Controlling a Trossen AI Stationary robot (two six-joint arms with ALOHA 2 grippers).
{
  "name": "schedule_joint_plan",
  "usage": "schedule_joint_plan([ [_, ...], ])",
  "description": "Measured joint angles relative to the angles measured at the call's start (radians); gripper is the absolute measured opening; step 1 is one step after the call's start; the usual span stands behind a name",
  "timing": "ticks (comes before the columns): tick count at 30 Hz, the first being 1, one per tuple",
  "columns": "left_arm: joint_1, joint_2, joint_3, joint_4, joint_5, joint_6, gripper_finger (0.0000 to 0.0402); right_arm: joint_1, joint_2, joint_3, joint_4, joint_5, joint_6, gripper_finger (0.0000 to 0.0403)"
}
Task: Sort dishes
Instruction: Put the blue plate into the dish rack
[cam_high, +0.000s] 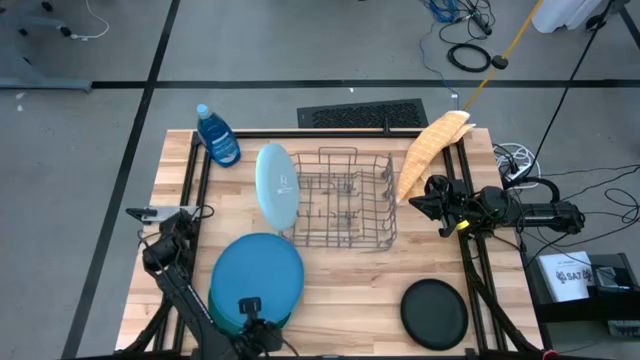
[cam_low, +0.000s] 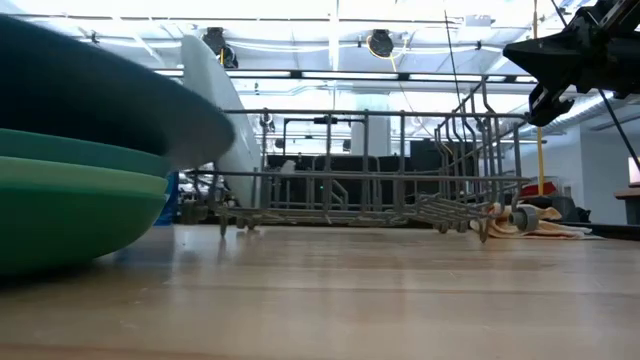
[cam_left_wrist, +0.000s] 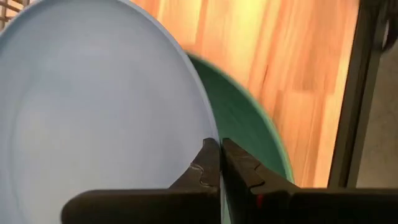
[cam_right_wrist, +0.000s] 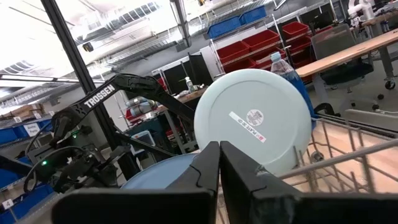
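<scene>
Bright overhead light, blurred foreground

Robotics lab (storage bins (cam_right_wrist: 298, 31) on shelves, ceiling lights (cam_low: 380, 42))

Both my arms are dark, jointed tubes. The left arm (cam_right_wrist: 124, 93), at centre-left in the right wrist picture, carries white TROSSEN lettering. My left gripper (cam_left_wrist: 221, 163) has black, notch-edged fingers and a small red mark.

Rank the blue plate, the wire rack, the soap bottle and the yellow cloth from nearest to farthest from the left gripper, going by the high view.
From the left gripper, shut on the top plate's near rim:
1. Blue plate, in its grip, atop the stack.
2. Wire rack, mid-table.
3. Soap bottle, far left corner.
4. Yellow cloth, far right, beyond the rack.
</scene>
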Motion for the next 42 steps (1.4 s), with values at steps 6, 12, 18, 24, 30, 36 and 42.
schedule_joint_plan([
  [6,0.015,0.0,0.0,0.075,-0.003,0.006,0.0,0.0,0.0,0.0,0.0,0.0,-0.001,0.0009],
  [12,0.019,0.0,0.0,0.148,-0.001,0.007,0.0,0.0,0.0,0.0,0.0,0.0,-0.003,0.0009],
  [18,0.02,0.0,0.0,0.215,0.009,0.051,0.0,0.0,0.0,0.0,0.0,0.0,-0.003,0.0009],
  [24,0.021,0.0,0.0,0.18,0.011,0.049,0.0,0.0,0.0,0.0,0.0,0.0,-0.003,0.0009],
  [30,0.025,0.0,0.0,0.099,-0.003,-0.006,0.0,0.0,0.0,0.0,0.0,0.0,-0.003,0.0009],
  [36,0.018,0.0,-0.001,0.092,-0.033,-0.055,0.0,0.0,0.0,0.0,-0.018,-0.002,-0.004,0.0009],
  [42,0.013,0.0,-0.001,0.09,-0.038,-0.084,0.0,0.004,0.002,0.0,0.009,-0.039,-0.059,0.0014],
])
